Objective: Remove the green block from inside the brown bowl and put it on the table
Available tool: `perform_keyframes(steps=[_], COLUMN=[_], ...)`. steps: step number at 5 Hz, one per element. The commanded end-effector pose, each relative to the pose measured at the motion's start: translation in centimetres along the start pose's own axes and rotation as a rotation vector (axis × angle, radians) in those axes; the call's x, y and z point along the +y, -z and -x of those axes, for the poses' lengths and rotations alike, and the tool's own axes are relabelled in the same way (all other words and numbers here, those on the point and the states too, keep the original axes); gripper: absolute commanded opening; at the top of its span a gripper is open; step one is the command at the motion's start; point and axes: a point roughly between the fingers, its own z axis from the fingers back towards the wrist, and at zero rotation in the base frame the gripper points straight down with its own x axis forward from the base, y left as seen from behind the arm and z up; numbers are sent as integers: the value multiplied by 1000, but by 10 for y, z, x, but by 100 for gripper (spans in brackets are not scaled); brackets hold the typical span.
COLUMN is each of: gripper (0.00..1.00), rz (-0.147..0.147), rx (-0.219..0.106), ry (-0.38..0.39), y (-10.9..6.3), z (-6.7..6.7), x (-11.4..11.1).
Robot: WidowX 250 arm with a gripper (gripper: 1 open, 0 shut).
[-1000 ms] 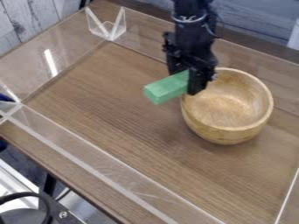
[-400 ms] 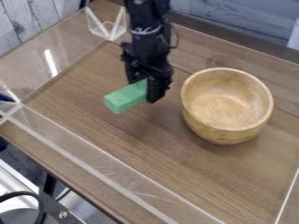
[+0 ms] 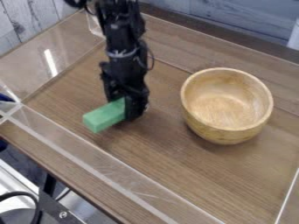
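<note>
The green block [image 3: 100, 117] sits in my gripper [image 3: 126, 108], which points straight down and is shut on the block's right end. The rest of the block sticks out to the left. It hangs very low over the table [image 3: 176, 171], and I cannot tell whether it touches the wood. The brown bowl [image 3: 228, 106] stands to the right of the gripper, well apart from it, upright and with nothing inside.
Low clear acrylic walls [image 3: 82, 166] border the tabletop along the front, left and back edges. A clear corner bracket [image 3: 93, 24] stands at the back, behind the arm.
The gripper has carried the green block from beside the bowl's rim leftward and toward the front, and has come down close to the tabletop. The bowl has not moved.
</note>
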Motion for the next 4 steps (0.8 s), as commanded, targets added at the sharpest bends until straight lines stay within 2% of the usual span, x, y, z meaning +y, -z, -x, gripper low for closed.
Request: perform_keyframes(steps=[1, 4], gripper=[0, 0], rz=[-20, -15], rx=[-30, -29], ry=[-1, -15], y=[-4, -6], z=[0, 1], x=[7, 5])
